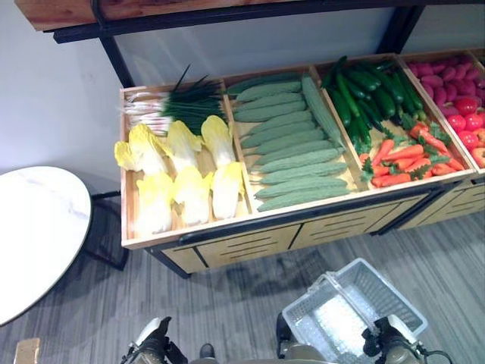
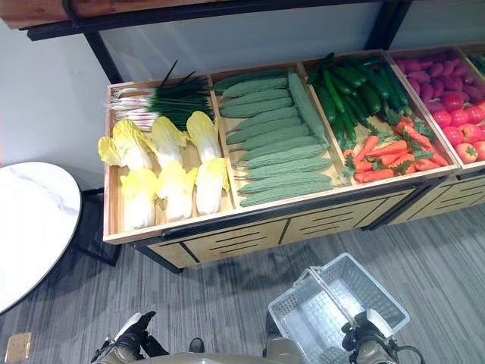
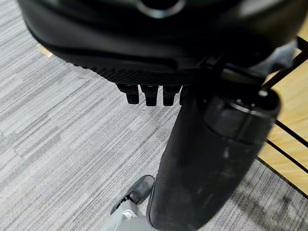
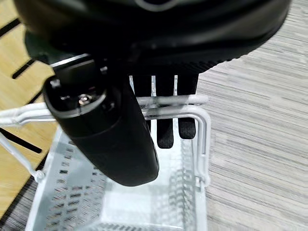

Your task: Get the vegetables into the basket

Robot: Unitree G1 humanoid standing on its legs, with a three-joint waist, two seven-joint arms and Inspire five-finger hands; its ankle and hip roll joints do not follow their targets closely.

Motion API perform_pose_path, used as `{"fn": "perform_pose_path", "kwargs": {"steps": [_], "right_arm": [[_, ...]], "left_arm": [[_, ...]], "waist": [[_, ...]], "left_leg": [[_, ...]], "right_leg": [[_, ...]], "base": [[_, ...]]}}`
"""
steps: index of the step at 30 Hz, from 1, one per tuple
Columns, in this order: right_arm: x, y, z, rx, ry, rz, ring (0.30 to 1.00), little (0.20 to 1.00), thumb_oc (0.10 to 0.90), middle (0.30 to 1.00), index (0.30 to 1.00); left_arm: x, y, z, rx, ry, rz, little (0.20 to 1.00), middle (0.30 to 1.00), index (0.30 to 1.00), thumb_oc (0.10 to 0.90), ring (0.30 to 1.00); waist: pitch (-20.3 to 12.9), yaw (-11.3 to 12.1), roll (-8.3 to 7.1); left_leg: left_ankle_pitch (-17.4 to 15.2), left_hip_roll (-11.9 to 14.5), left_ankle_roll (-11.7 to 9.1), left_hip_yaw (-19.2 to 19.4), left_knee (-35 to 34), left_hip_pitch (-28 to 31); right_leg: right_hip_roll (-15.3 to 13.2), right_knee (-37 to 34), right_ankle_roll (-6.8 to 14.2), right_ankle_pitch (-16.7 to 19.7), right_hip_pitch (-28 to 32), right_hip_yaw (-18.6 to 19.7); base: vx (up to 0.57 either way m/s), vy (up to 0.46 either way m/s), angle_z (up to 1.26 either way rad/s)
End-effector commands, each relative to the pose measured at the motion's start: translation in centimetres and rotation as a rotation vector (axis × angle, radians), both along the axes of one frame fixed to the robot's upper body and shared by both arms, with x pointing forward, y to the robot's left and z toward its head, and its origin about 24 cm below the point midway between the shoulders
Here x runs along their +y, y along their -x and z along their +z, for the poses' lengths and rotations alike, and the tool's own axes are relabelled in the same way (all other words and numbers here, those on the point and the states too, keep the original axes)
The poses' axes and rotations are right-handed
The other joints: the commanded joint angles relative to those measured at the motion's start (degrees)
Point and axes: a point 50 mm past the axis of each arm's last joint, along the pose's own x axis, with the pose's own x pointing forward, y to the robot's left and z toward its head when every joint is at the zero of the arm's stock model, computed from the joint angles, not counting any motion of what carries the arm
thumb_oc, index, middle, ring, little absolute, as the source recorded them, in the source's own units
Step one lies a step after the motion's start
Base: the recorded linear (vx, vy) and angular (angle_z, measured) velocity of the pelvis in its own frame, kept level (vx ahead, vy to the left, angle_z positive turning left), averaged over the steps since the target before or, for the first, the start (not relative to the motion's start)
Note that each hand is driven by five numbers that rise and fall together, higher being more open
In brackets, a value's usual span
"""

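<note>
- Right hand has its dark fingers hooked round the white wire handle of the translucent plastic shopping basket, which hangs over the grey floor.
- Left hand is low at the side, fingers spread open, nothing in them.
- Vegetables lie in the wooden display crates ahead: pale cabbages, ridged green gourds, orange carrots.

White round table at left (marble-look top); grey striped floor.
</note>
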Motion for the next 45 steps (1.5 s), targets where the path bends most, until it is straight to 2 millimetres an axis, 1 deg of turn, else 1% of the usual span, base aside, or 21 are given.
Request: {"fn": "perform_pose_path", "kwargs": {"steps": [1,5,9,11,13,15,16,17,18,19,22,24,25,26,27,28,30,31,33,39,45], "right_arm": [[-2.1,-2.2,1.7,-0.072,0.088,0.016,0.3,0.3,0.4,0.3,0.3],[-2.2,-4.5,2.9,-0.157,0.113,0.1,0.3,0.3,0.4,0.3,0.3],[-1.8,-9.3,6.6,-0.362,0.16,0.311,0.3,0.3,0.4,0.3,0.3],[-1.6,-9.4,6.7,-0.369,0.153,0.332,0.3,0.3,0.4,0.3,0.3],[-1.1,-8.6,6.0,-0.361,0.14,0.337,0.3,0.3,0.4,0.3,0.3],[0.0,-7.4,4.5,-0.317,0.104,0.333,0.3,0.3,0.4,0.3,0.3],[1.6,-6.5,3.1,-0.285,0.061,0.327,0.3,0.3,0.4,0.3,0.3],[1.6,-6.5,3.1,-0.285,0.06,0.327,0.3,0.3,0.4,0.3,0.3],[2.5,-5.1,1.6,-0.216,0.033,0.306,0.3,0.3,0.4,0.3,0.3],[2.5,-4.5,1.2,-0.194,0.031,0.293,0.3,0.3,0.4,0.3,0.3],[3.0,-3.3,0.4,-0.149,0.017,0.259,0.3,0.3,0.4,0.3,0.3],[2.9,-3.1,0.3,-0.145,0.016,0.251,0.3,0.3,0.4,0.3,0.3],[2.9,-2.7,0.2,-0.131,0.012,0.241,0.3,0.3,0.4,0.3,0.3],[3.1,-2.4,0.0,-0.121,0.007,0.24,0.3,0.3,0.4,0.3,0.3],[3.1,-2.4,0.0,-0.121,0.007,0.241,0.3,0.3,0.4,0.3,0.3],[3.2,-1.9,-0.2,-0.099,0.001,0.246,0.3,0.3,0.4,0.3,0.3],[3.2,-1.7,-0.3,-0.092,-0.002,0.25,0.3,0.3,0.4,0.3,0.3],[3.4,-1.5,-0.4,-0.078,-0.012,0.267,0.3,0.3,0.4,0.3,0.3],[3.5,-1.5,-0.4,-0.071,-0.022,0.279,0.3,0.3,0.4,0.3,0.3],[3.6,-1.4,-0.5,-0.063,-0.028,0.292,0.3,0.3,0.4,0.3,0.3],[3.6,-1.5,-0.5,-0.065,-0.018,0.297,0.3,0.3,0.4,0.3,0.3]], "left_arm": [[2.6,-0.5,0.8,0.001,-0.087,0.015,1.0,1.0,1.0,0.9,1.0],[2.7,0.0,0.7,0.017,-0.089,0.014,1.0,1.0,1.0,0.9,1.0],[3.6,0.2,1.0,-0.001,-0.123,0.05,1.0,1.0,1.0,0.9,1.0],[4.0,-0.4,1.4,-0.046,-0.134,0.086,1.0,1.0,1.0,0.9,1.0],[5.2,-1.7,2.4,-0.18,-0.175,0.231,1.0,1.0,1.0,0.9,1.0],[6.3,-3.1,3.7,-0.337,-0.227,0.383,1.0,1.0,1.0,0.9,1.0],[7.1,-4.7,5.0,-0.49,-0.253,0.539,1.0,1.0,1.0,0.9,1.0],[7.1,-4.7,5.0,-0.49,-0.254,0.539,1.0,1.0,1.0,0.9,1.0],[7.8,-6.7,6.9,-0.665,-0.277,0.659,1.0,1.0,1.0,0.9,1.0],[7.8,-7.2,7.4,-0.709,-0.279,0.695,1.0,1.0,1.0,0.9,1.0],[8.3,-11.0,12.4,-1.049,-0.282,0.714,1.0,1.0,1.0,0.9,1.0],[8.3,-11.4,13.3,-1.097,-0.281,0.704,1.0,1.0,1.0,0.9,1.0],[8.5,-12.0,15.0,-1.199,-0.287,0.712,1.0,1.0,1.0,0.9,1.0],[8.0,-13.5,18.4,-1.359,-0.276,0.64,1.0,1.0,1.0,0.9,1.0],[8.0,-13.4,18.4,-1.357,-0.278,0.64,1.0,1.0,1.0,0.9,1.0],[7.6,-14.3,21.8,-1.511,-0.29,0.584,1.0,1.0,1.0,0.9,1.0],[7.3,-14.7,22.8,-1.551,-0.294,0.553,1.0,1.0,1.0,0.9,1.0],[6.7,-15.3,24.7,-1.625,-0.294,0.498,1.0,1.0,1.0,0.9,1.0],[6.1,-15.9,25.9,-1.673,-0.293,0.445,1.0,1.0,1.0,0.9,1.0],[4.0,-17.3,25.2,-1.622,-0.262,0.3,1.0,1.0,1.0,0.9,1.0],[2.4,-18.2,22.6,-1.492,-0.189,0.247,1.0,1.0,1.0,0.9,1.0]], "waist": [[-0.5,0.5,-3.84],[-0.7,0.5,-4.43],[-0.8,0.2,-5.67],[-0.8,0.4,-5.97],[-0.8,1.1,-6.51],[-0.9,1.8,-7.19],[-1.0,2.2,-7.58],[-1.0,2.2,-7.62],[-1.2,2.4,-7.7],[-1.3,2.4,-7.73],[-1.7,2.5,-7.51],[-1.7,2.4,-7.36],[-1.9,2.4,-7.23],[-2.0,2.4,-7.03],[-2.0,2.3,-7.02],[-2.2,2.2,-6.8],[-2.3,2.1,-6.78],[-2.5,1.8,-6.67],[-2.7,1.3,-6.66],[-3.1,0.2,-6.46],[-3.7,-1.3,-6.39]], "left_leg": [[1.3,-1.6,0.2,-0.8,-1.1,-1.2],[1.1,-1.7,0.2,-0.4,-1.1,-0.8],[0.8,-1.9,0.2,0.3,-1.1,-0.9],[0.7,-2.0,0.2,0.3,-1.1,-0.9],[0.8,-2.1,0.2,-0.2,-1.1,-1.1],[0.9,-2.2,0.2,-0.7,-1.1,-1.2],[1.0,-2.3,0.1,-0.9,-1.1,-1.2],[1.0,-2.3,0.1,-1.0,-1.1,-1.3],[0.9,-2.4,0.0,-1.3,-1.1,-1.3],[0.9,-2.5,0.0,-1.3,-1.1,-1.2],[0.7,-2.6,0.0,-1.6,-1.1,-1.1],[0.6,-2.6,0.0,-1.7,-1.1,-1.0],[0.5,-2.6,-0.1,-1.9,-1.1,-0.8],[0.4,-2.7,-0.1,-2.0,-1.1,-0.8],[0.4,-2.7,-0.1,-2.0,-1.1,-0.7],[0.2,-2.6,-0.1,-2.1,-1.1,-0.6],[0.2,-2.6,-0.1,-2.1,-1.1,-0.6],[0.1,-2.6,-0.2,-1.8,-1.1,-0.5],[0.0,-2.5,-0.2,-1.6,-1.1,-0.5],[0.0,-2.4,-0.3,-0.7,-1.1,-0.2],[-0.1,-2.1,-0.3,0.4,-1.1,0.3]], "right_leg": [[-4.4,0.0,5.4,-1.9,3.4,0.4],[-4.5,0.0,5.5,-1.7,3.6,0.7],[-4.9,0.0,6.0,-1.1,3.2,1.2],[-5.0,0.0,6.0,-1.0,3.2,1.2],[-5.2,0.0,6.0,-1.1,3.4,0.8],[-5.4,0.0,6.1,-1.1,3.6,0.2],[-5.5,0.0,6.3,-1.2,3.8,-0.1],[-5.5,0.0,6.3,-1.2,3.8,-0.1],[-5.7,0.0,6.3,-1.4,4.1,-0.4],[-5.7,0.0,6.3,-1.5,4.2,-0.5],[-6.0,0.0,6.4,-1.8,4.7,-0.9],[-6.0,0.0,6.4,-1.9,4.9,-1.0],[-6.0,0.0,6.5,-2.0,5.1,-1.1],[-6.1,0.0,6.5,-2.1,5.2,-1.4],[-6.1,0.0,6.5,-2.1,5.2,-1.4],[-6.1,0.0,6.4,-2.2,5.4,-1.5],[-6.1,0.0,6.4,-2.2,5.4,-1.4],[-6.0,0.0,6.4,-2.3,5.4,-1.3],[-5.9,0.0,6.3,-2.3,5.4,-1.0],[-5.7,0.0,6.3,-2.2,5.1,-0.2],[-5.3,0.0,6.2,-2.2,4.7,1.0]], "base": [[0.02,0.001,-0.03],[0.0,0.003,-0.04],[-0.02,0.012,-0.08],[-0.02,-0.006,-0.1],[0.0,-0.012,0.04],[0.01,-0.041,0.15],[0.01,-0.038,0.12],[0.02,-0.03,0.07],[0.02,-0.011,0.07],[0.03,-0.012,0.11],[0.03,0.002,0.12],[0.02,0.009,0.05],[0.02,0.007,0.07],[0.02,0.007,0.04],[0.02,0.008,0.04],[0.01,0.004,0.05],[0.01,0.002,0.03],[0.0,0.0,0.0],[0.0,0.0,0.0],[0.0,-0.001,-0.07],[0.0,-0.006,-0.13]]}}
